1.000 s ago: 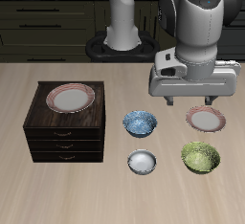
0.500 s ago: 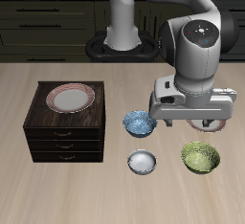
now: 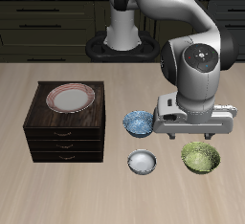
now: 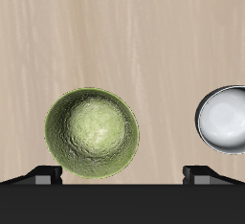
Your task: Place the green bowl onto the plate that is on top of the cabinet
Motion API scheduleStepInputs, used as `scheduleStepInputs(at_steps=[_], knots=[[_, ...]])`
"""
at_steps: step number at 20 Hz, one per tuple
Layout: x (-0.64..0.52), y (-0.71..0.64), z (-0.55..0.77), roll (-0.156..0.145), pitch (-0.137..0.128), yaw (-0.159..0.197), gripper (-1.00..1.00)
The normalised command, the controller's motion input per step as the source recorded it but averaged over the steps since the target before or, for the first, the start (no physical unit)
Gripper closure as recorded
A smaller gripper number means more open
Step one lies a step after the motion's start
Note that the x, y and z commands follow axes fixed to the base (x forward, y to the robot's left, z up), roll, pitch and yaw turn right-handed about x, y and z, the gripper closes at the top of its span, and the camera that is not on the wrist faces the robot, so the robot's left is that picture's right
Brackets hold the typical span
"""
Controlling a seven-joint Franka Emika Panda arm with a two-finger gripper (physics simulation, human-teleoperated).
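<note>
The green bowl (image 3: pixel 200 157) stands empty on the table near the front edge; in the wrist view (image 4: pixel 92 133) it lies just ahead of the gripper, a little off centre. My gripper (image 3: pixel 193 137) hangs open and empty above the bowl's back rim, not touching it; in the wrist view the gripper (image 4: pixel 124 175) has its fingertips (image 4: pixel 43 173) spread wide apart. The plate (image 3: pixel 71 98) lies on top of the dark-brown cabinet (image 3: pixel 65 137), across the table from the gripper.
A blue-and-white bowl (image 3: pixel 140 123) sits beside the gripper, between it and the cabinet. A plain white-grey bowl (image 3: pixel 142 162) stands near the front edge, also in the wrist view (image 4: pixel 225 120). The second plate is hidden behind the gripper body.
The gripper has come down and forward, toward the table's front edge, from above the second plate to just above the green bowl. It now hides that plate. Nothing else moved.
</note>
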Motion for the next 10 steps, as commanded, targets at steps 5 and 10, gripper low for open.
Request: scheduleStepInputs(at_steps=[5, 10], knots=[[0.0, 0.12, -0.27, 0.019, 0.027, 0.014, -1.0], [0.0, 0.03, -0.2, 0.0, 0.026, 0.007, -1.0]])
